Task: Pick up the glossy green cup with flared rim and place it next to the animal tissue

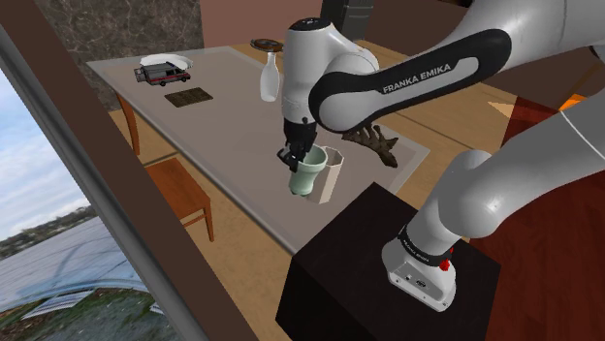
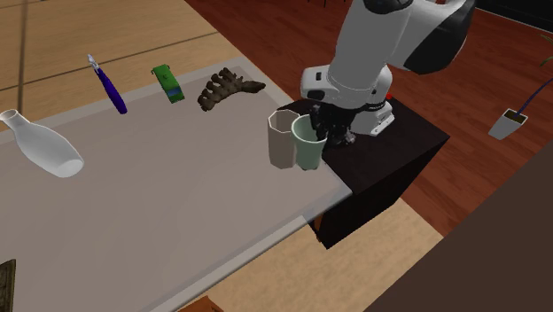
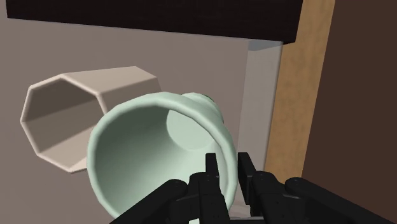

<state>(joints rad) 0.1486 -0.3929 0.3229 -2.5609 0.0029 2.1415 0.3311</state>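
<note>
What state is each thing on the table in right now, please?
claw, shut on the green cup's rim, one finger inside and one outside.
green cup, upright, empty, gripped at the rim.
pale octagonal cup, upright, empty, not held.
white bottle, upright.
brown animal tissue, lying flat, untouched.

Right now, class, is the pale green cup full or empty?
Empty: the wrist view looks into the green cup and shows its bare inner bottom, nothing inside.
</note>
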